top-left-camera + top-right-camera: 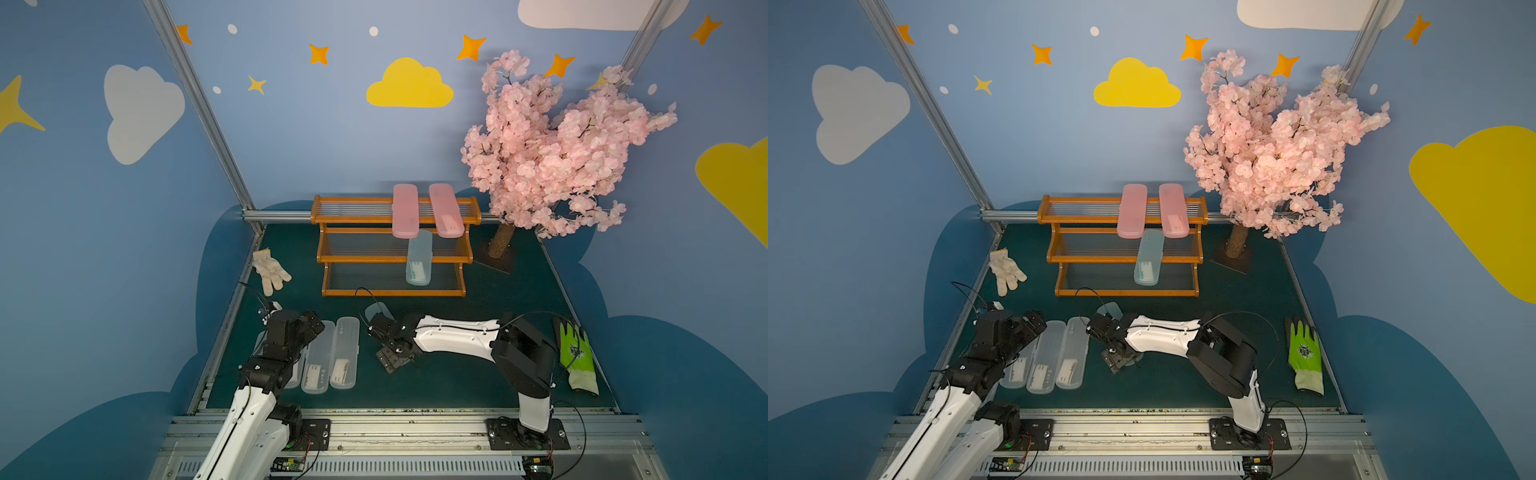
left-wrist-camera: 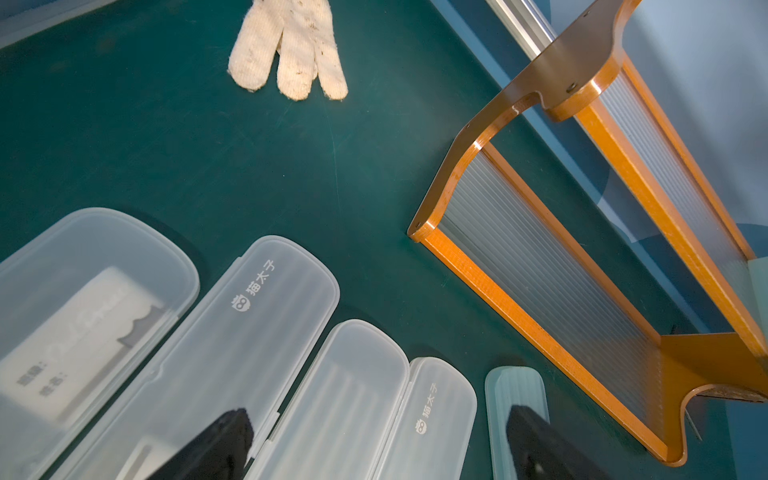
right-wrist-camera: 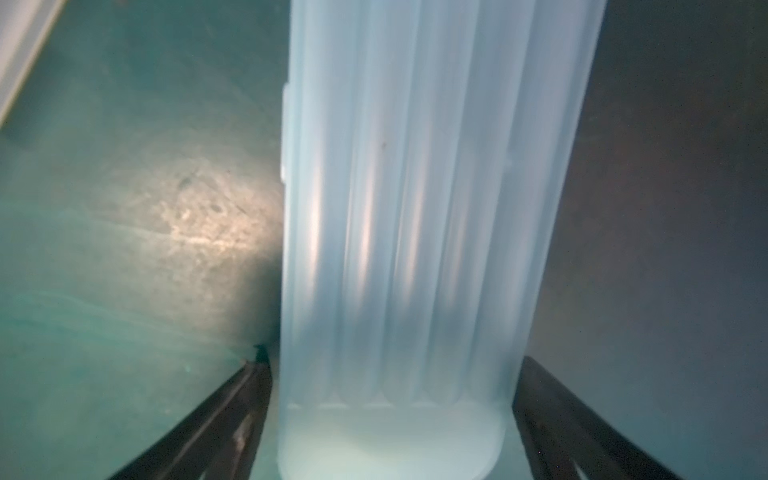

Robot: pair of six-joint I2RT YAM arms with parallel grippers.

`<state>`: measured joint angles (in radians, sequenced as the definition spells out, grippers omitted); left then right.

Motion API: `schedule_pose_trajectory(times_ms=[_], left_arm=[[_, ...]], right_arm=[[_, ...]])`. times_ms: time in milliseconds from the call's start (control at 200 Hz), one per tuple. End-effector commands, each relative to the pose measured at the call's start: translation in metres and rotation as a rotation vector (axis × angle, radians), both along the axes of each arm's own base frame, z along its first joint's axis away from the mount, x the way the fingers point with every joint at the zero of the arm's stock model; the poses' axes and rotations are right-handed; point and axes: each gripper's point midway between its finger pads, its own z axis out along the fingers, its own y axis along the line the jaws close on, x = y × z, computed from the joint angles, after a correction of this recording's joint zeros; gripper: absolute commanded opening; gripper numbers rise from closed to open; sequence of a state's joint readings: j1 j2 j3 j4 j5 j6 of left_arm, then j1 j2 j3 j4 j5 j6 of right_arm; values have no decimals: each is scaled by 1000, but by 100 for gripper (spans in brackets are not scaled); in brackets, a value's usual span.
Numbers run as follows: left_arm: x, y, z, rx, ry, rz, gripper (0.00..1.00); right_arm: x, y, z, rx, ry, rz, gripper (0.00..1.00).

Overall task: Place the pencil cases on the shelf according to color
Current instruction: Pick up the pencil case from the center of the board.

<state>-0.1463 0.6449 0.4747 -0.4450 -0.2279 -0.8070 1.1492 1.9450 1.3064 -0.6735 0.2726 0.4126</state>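
Two pink pencil cases (image 1: pixel 405 212) (image 1: pixel 446 210) lie on the top tier of the orange-brown shelf (image 1: pixel 392 293). A pale blue case (image 1: pixel 419 259) slopes over the shelf's two lower tiers. A second pale blue case (image 3: pixel 399 208) lies on the mat in front of the shelf, and my right gripper (image 3: pixel 392 361) stands open astride its rounded end, with a narrow gap at each finger. Several clear-frosted cases (image 2: pixel 232 353) (image 1: pixel 345 353) lie side by side at the front left. My left gripper (image 2: pixel 374 444) hovers open above them, holding nothing.
A white glove (image 1: pixel 270 270) lies left of the shelf. A green glove (image 1: pixel 575 357) lies by the right edge. A pink blossom tree (image 1: pixel 557 153) stands at the back right, its trunk (image 1: pixel 498 241) close to the shelf's right end.
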Motion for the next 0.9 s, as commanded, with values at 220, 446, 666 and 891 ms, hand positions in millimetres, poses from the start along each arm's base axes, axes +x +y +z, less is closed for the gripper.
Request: schedule_pose_trajectory(times_ms=[220, 446, 666, 891], left_arm=[[-2, 1, 1, 25, -1, -16, 100], [0, 0, 5, 26, -4, -20, 100], [1, 1, 12, 36, -22, -19, 100], [7, 4, 28, 63, -48, -19, 100]], right_arm=[[5, -23, -4, -44, -55, -63, 64], [2, -24, 11, 45, -50, -93, 52], [-1, -17, 42, 146, -57, -116, 48], [-2, -6, 91, 231, -103, -112, 45]])
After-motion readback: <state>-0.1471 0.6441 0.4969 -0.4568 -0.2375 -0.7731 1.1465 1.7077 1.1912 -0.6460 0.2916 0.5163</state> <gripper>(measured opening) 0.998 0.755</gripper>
